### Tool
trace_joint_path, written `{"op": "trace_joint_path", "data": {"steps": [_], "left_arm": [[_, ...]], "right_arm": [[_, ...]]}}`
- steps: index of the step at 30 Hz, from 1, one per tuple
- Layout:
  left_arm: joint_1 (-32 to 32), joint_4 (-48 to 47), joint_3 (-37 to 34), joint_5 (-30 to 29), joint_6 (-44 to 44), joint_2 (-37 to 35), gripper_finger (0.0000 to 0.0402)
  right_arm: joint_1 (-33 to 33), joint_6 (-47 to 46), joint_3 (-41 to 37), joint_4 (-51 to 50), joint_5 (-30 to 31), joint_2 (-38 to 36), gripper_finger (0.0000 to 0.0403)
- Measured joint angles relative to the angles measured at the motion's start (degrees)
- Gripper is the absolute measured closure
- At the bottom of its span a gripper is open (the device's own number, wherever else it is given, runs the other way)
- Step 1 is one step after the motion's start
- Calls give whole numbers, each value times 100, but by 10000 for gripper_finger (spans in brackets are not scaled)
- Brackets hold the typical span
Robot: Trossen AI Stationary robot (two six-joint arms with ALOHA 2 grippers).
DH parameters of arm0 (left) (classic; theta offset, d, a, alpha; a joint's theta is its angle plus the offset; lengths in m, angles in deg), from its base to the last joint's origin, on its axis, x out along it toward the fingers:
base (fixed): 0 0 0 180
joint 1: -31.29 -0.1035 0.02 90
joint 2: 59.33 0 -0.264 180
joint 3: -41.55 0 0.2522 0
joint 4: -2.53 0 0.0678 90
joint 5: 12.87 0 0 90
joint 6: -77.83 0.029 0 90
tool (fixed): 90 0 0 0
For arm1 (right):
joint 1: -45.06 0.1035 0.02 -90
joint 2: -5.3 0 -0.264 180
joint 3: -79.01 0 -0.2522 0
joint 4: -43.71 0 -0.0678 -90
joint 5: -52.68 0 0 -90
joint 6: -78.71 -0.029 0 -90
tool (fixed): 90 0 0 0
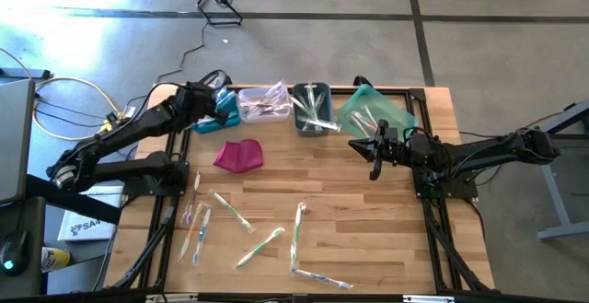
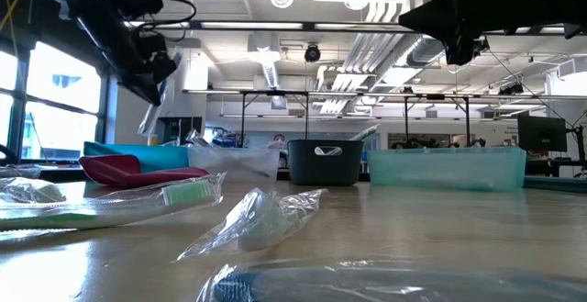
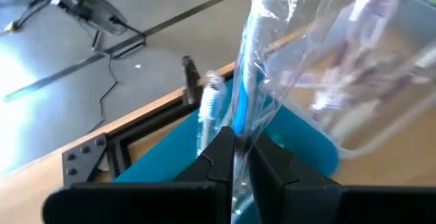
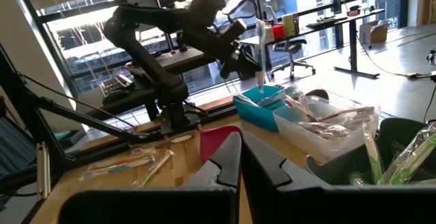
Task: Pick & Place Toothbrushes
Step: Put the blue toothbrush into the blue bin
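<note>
My left gripper (image 1: 224, 103) hangs over the blue bin (image 1: 217, 115) at the table's far left, shut on a blue-handled toothbrush (image 3: 244, 81) in a clear wrapper. A white toothbrush (image 3: 208, 108) lies in that bin. Several more wrapped toothbrushes (image 1: 230, 209) lie flat on the near half of the wooden table (image 1: 386, 238). My right gripper (image 1: 361, 146) waits shut and holding nothing by the teal bin (image 1: 375, 111). My left gripper pinches the wrapped toothbrush partway along its length (image 3: 236, 132) between its two fingers (image 3: 219, 152), through the clear wrapper. The fingers slant down from the table's left. The toothbrush is lifted clear and stands nearly upright (image 4: 261, 54), its lower end just above the blue bin.
Along the far edge stand a clear bin (image 1: 265, 102), a dark grey bin (image 1: 313, 108) and the teal bin, each with wrapped toothbrushes inside. A magenta pouch (image 1: 239, 154) lies just in front of the blue and clear bins.
</note>
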Motion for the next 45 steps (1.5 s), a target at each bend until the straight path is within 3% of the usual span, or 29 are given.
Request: {"op": "trace_joint_path", "data": {"steps": [6,16,31,45], "left_arm": [[-718,264,-200,-28,72,216,378],[-630,116,-198,-15,-536,508,378],[-628,-564,-194,-13,-922,1588,378],[-628,-498,-194,58,-949,1672,372]], "right_arm": [[0,-24,0,-2,-18,2,399],[0,-6,-1,146,-14,151,399],[0,-41,-2,158,-16,232,399],[0,-42,-2,146,-16,232,399]]}}
